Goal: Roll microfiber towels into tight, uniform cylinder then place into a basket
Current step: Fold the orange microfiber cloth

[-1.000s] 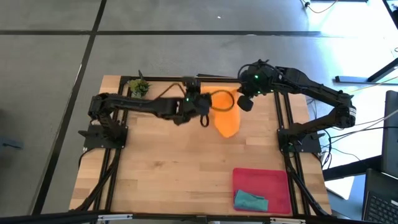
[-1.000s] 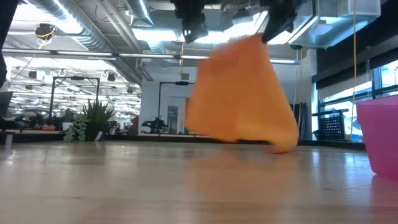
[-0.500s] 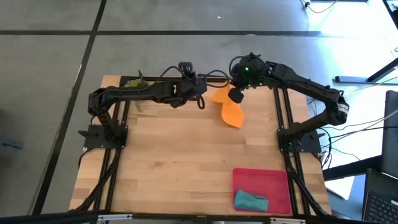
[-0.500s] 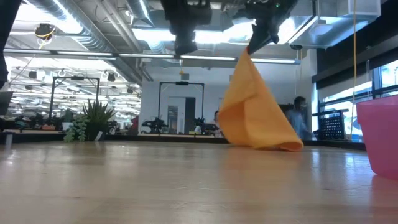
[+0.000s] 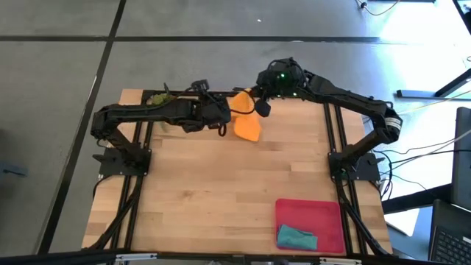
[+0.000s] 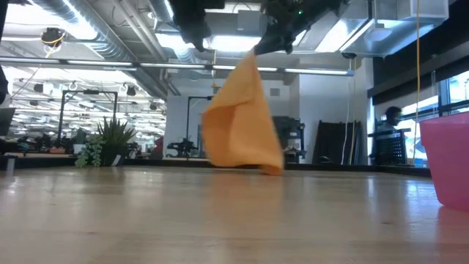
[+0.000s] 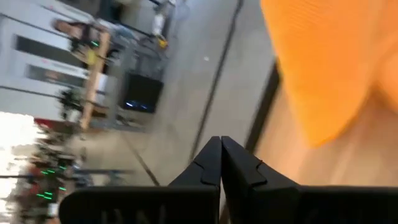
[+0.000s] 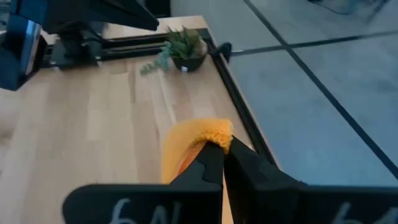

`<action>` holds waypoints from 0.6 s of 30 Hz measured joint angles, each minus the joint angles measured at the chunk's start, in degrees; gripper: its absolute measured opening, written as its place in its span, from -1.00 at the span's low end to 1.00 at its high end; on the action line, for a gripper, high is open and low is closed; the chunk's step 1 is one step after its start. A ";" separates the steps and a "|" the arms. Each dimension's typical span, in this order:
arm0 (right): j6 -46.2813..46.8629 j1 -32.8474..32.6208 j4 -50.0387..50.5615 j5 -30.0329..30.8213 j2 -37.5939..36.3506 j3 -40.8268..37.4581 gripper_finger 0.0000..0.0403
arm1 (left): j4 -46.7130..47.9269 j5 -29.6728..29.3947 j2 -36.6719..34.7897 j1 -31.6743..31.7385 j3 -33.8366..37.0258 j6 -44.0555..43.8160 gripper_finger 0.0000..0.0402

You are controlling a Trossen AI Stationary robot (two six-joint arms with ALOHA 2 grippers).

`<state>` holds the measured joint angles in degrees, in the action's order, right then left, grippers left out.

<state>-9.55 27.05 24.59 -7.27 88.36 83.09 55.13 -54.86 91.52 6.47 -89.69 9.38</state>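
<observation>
The orange microfiber towel (image 5: 247,126) hangs as a narrow cone near the table's far edge, with my right gripper (image 5: 259,107) shut on its top. My left gripper (image 5: 221,124) is just to the towel's left, shut, with nothing between its fingers (image 7: 220,140); in the left wrist view the towel (image 7: 323,68) is apart from them. The teal microfiber towel (image 5: 296,237) lies crumpled in the near end of the red-pink basket (image 5: 309,212) at the table's near right. My right gripper pinches a bunched upper corner of the orange towel (image 8: 208,134) between its two fingers, which slant downward from the table's right. The cloth bulges out past the fingertips. The towel hangs below the fingers (image 6: 253,57); I cannot tell whether its lower end (image 6: 272,169) touches the tabletop.
A small green plant (image 5: 160,100) stands at the far left corner, behind my left arm. The basket's pink wall (image 6: 448,158) shows at the right of the low view. Black frame rails run along the table's left, right and far edges.
Both grippers have gone toward the table's left and far edges. The orange towel has travelled with my right gripper, hanging from it. It showed broad a second ago and now hangs as a narrow cone, apart from my left gripper.
</observation>
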 joint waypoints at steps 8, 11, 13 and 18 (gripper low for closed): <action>-4.63 -2.56 5.67 -4.94 1.76 -0.04 -0.98 | 11.06 2.53 -0.58 -3.77 3.47 -12.79 -1.00; -4.87 -4.10 9.77 -4.92 1.78 -0.75 -0.98 | 11.63 2.49 -0.57 -5.90 6.79 -16.76 -1.00; -4.46 -5.38 9.94 -4.92 1.77 -2.70 -0.98 | 11.62 2.53 -0.53 -7.67 9.62 -20.40 -1.00; -2.76 -8.32 7.86 -4.90 1.81 -10.06 -0.98 | 8.22 3.00 -0.52 -13.00 17.03 -27.74 -1.00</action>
<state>-12.31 18.73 32.45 -12.16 90.17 73.03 63.35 -51.87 91.00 -6.52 -72.66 -18.36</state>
